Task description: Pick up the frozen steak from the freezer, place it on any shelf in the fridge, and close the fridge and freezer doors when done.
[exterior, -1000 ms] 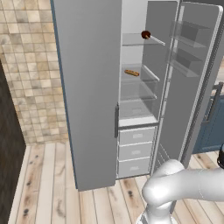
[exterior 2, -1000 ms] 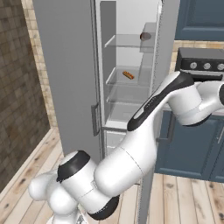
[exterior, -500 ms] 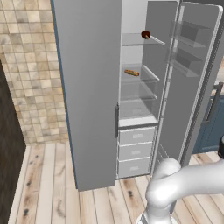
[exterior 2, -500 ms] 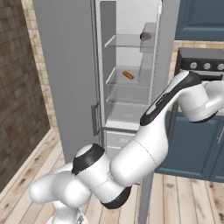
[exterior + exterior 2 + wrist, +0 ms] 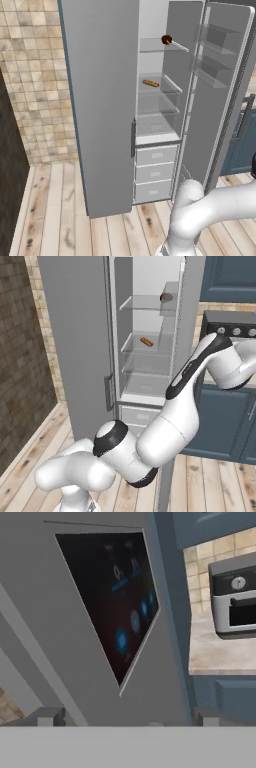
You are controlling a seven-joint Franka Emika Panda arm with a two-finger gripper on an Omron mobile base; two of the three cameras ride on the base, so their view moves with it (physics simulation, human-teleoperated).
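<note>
Wooden plank flooring [image 5: 55,210] and a beige tiled wall [image 5: 35,75] surround the tall grey side-by-side unit, whose wide fridge [image 5: 157,100] compartment stands open. Its right door [image 5: 102,100] is swung out and seen from its shelved inner side in the left base view. The frozen steak [image 5: 166,39], a small dark red-brown lump, sits at the right end of the top glass shelf [image 5: 152,46], close to the compartment's inner wall; from the right base view it shows as the same dark lump [image 5: 165,298] near that shelf's right end. An orange-brown sausage-like item [image 5: 150,83] lies on the shelf below. Grey drawers [image 5: 156,172] stack at the bottom.

On the hand view, the door with the black dispenser panel [image 5: 112,597] fills the left and middle, seen at a slant and close; a counter [image 5: 220,652] with a grey appliance [image 5: 234,597] lies to the right. Two small grey finger tips [image 5: 49,716] rise at the bottom, set well apart, with nothing between them and touching nothing.
</note>
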